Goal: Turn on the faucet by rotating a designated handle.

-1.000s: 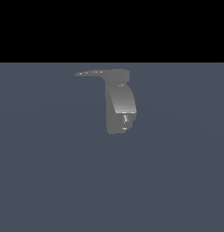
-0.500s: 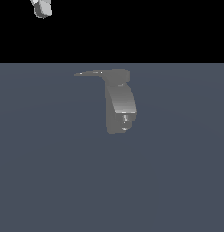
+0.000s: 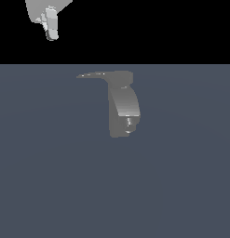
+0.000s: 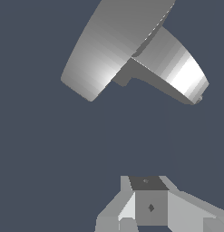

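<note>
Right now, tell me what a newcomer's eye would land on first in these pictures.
First, the grey faucet, alone mid-frame in the exterior view, its spout curving downward. Next, its thin handle, tapering toward the exterior view's left from the top cap. Last, the pale gripper at that view's upper left, well apart from both.

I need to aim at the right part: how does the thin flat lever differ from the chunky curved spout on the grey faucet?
The thin flat grey handle tapers to a point and sticks out sideways toward the exterior view's left; the chunky grey spout body is thick and curves downward. The spout ends in a small lighter nozzle; the handle has none. Both are matte grey and join at the top cap.
</note>
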Available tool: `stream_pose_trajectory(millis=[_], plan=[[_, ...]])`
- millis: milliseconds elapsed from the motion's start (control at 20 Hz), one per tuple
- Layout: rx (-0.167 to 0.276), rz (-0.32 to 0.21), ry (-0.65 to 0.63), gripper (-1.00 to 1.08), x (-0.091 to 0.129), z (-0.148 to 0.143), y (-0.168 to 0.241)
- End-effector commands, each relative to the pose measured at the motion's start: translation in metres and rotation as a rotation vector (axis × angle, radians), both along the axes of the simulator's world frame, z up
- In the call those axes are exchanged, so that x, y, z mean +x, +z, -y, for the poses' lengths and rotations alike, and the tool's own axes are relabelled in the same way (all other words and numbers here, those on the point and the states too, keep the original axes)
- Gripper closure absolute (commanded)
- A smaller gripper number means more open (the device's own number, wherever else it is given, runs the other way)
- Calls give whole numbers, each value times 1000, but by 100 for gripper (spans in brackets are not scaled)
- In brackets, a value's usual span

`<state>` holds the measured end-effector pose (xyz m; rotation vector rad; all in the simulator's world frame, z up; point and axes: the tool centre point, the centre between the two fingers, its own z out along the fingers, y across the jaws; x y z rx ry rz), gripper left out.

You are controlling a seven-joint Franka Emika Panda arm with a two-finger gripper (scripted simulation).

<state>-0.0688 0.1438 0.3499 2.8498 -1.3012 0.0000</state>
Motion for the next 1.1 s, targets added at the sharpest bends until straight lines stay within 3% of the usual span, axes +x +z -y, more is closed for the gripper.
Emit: stream_pose_trajectory(millis=[0,1050], plan=[[1,1,-52,108,13,-2,-7],[3,5,-529,108,135,12,-75]])
